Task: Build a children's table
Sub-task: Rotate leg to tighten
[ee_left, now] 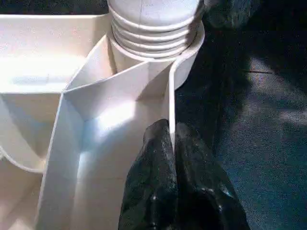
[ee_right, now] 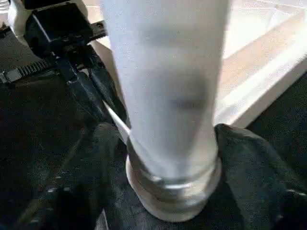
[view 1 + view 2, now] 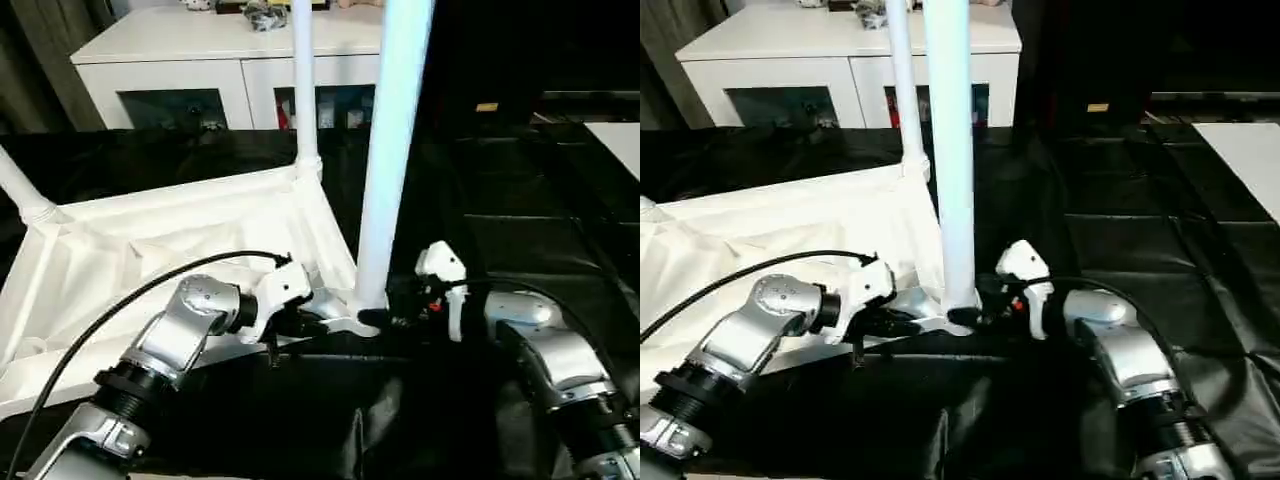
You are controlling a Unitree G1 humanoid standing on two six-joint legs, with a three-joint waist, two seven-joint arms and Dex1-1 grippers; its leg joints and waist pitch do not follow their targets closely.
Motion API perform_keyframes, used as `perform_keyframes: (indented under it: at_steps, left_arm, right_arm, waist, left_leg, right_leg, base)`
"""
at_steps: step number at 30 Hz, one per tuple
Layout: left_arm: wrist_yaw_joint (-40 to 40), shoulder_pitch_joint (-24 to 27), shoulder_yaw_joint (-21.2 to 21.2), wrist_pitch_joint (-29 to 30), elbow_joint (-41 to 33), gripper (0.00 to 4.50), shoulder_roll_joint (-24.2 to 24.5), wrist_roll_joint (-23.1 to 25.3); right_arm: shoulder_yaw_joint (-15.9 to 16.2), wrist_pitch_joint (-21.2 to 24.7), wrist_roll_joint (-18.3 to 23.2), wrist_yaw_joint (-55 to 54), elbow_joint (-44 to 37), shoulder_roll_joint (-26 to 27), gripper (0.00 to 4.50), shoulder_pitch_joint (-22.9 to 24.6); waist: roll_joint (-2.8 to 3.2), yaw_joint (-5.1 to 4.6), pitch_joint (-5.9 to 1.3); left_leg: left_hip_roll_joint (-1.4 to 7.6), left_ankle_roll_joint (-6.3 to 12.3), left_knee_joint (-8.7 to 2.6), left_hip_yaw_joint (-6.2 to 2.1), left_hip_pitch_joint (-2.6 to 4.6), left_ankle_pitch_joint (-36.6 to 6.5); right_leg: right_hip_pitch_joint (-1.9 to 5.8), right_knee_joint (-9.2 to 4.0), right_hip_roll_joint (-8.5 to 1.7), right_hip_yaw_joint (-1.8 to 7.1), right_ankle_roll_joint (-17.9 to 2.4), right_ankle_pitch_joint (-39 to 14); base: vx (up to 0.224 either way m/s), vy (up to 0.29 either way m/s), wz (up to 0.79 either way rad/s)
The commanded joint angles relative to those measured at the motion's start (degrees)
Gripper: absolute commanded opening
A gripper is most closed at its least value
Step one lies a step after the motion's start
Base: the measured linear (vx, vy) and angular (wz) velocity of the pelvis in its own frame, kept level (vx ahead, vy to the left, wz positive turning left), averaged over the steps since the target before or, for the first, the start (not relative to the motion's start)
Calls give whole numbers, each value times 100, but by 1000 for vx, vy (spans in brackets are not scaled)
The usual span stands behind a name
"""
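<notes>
Pinching the tabletop's thin rim wall, the left gripper has its fingers clamped tight on it, right beside the near corner socket. Across from it the right gripper has its fingers spread around the base of the near leg — grip or just a cradle, can't tell. The leg's threaded collar sits in the socket with rings showing, so I'd guess it isn't fully seated. Best bet: keep the rim pinned, keep the leg dead upright, twist in small bites. Farther back, a second leg stands in its far corner, with the white cabinet behind.
</notes>
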Motion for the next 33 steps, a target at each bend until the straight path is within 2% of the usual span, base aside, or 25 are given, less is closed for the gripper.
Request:
perform_keyframes:
  at_steps: [1, 3, 4, 11, 19, 21, 22, 24, 26, 27, 28, 30, 31, 32, 33]
  left_arm:
    - [-83, 27, -214, 57, 132, 0, -49, 64]
    - [-85, 28, -208, 53, 134, 0, -41, 67]
    - [-90, 29, -205, 46, 140, 0, -32, 70]
    - [-109, 19, -209, 4, 204, 0, -16, 109]
    - [-113, 7, -202, -7, 251, 0, -26, 134]
    - [-93, 8, -216, 4, 279, 0, -27, 161]
    - [-50, 3, -217, 14, 311, 0, -35, 187]
    - [80, -27, -201, 39, 401, 0, -74, 242]
    - [438, -119, -124, 89, 604, 0, -204, 333]
    - [884, -249, -31, 107, 881, 0, -381, 434]
    - [1074, -311, 9, 108, 1007, 0, -462, 474]
    - [1420, -436, 81, 122, 1236, 0, -630, 525]
    - [1944, -614, 207, 218, 1515, 0, -877, 578]
    - [1944, -614, 207, 218, 1515, 0, -877, 578]
    - [2289, -728, 287, 284, 1684, 0, -1026, 614]
  right_arm:
    - [191, -74, -54, 147, 10, 79, 353, -102]
    - [189, -82, -71, 146, 35, 101, 353, -112]
    - [191, -73, -64, 159, 41, 119, 353, -119]
    - [185, -42, 16, 229, 81, 154, 339, -142]
    - [121, 26, 81, 198, 113, 241, 263, -124]
    - [4, -43, 9, -153, 212, 363, 246, -113]
    - [-104, -96, -57, -478, 353, 476, 243, -136]
    - [-278, -191, -194, -1063, 612, 669, 241, -177]
    - [-381, -195, -265, -1497, 713, 851, 238, -129]
    - [-461, -140, -300, -1901, 729, 1062, 238, -42]
    - [-491, -106, -309, -2061, 727, 1154, 236, -4]
    - [-440, -135, -411, -2288, 698, 1292, 236, 75]
    - [-413, -141, -577, -2708, 724, 1502, 236, 113]
    - [-413, -141, -577, -2708, 724, 1502, 236, 113]
    - [-433, -161, -703, -3060, 814, 1631, 235, 79]
  waist:
    - [-88, 14, -318]
    - [-92, 14, -321]
    - [-56, 21, -319]
    - [-71, 16, -326]
    - [-87, 18, -328]
    - [-88, 10, -324]
    - [-85, 5, -319]
    - [-76, -31, -286]
    - [-74, -74, -265]
    - [-28, -108, -256]
    - [-39, -112, -257]
    - [-36, -130, -246]
    - [-36, -134, -253]
    - [-47, -154, -234]
    - [-37, -155, -232]
  left_leg:
    - [273, 489, -345, -86, 30, -713]
    - [267, 496, -340, -86, 19, -704]
    - [270, 495, -342, -93, 23, -710]
    - [268, 490, -338, -92, 24, -729]
    - [268, 515, -332, -87, 24, -681]
    - [267, 507, -336, -86, 25, -702]
    - [264, 489, -338, -84, 25, -728]
    - [254, 366, -374, -94, 19, -965]
    - [254, 208, -408, -105, 42, -1246]
    - [251, 122, -413, -99, 68, -1399]
    - [249, 54, -415, -103, 109, -1504]
    - [240, 9, -441, -123, 84, -1620]
    - [246, 5, -451, -138, 86, -1674]
    - [242, -3, -452, -120, 82, -1697]
    - [226, -37, -451, -125, 117, -1846]
  right_leg:
    - [255, -378, -440, 233, -1482, -297]
    - [266, -374, -440, 232, -1487, -266]
    - [263, -372, -443, 230, -1489, -275]
    - [270, -365, -436, 225, -1510, -225]
    - [269, -363, -437, 227, -1506, -240]
    - [264, -369, -435, 227, -1498, -273]
    - [254, -375, -443, 231, -1493, -335]
    - [243, -419, -441, 221, -1424, -794]
    - [230, -466, -447, 223, -1311, -1310]
    - [201, -496, -427, 233, -1237, -1494]
    - [187, -518, -435, 246, -1211, -1595]
    - [201, -531, -435, 240, -1119, -1791]
    - [203, -538, -441, 243, -1063, -1856]
    - [178, -560, -428, 249, -1048, -1911]
    - [149, -580, -429, 253, -1011, -2055]
  base:
    - [0, 0, 0]
    - [0, 0, 0]
    - [0, 0, 0]
    - [0, 0, 0]
    - [0, 0, 0]
    - [0, 0, 0]
    - [0, 0, 0]
    - [0, 0, 0]
    - [-26, -2, -1]
    - [0, 0, 0]
    - [0, 0, 0]
    - [0, 0, 0]
    - [0, 0, 0]
    - [0, 0, 0]
    - [0, 0, 0]
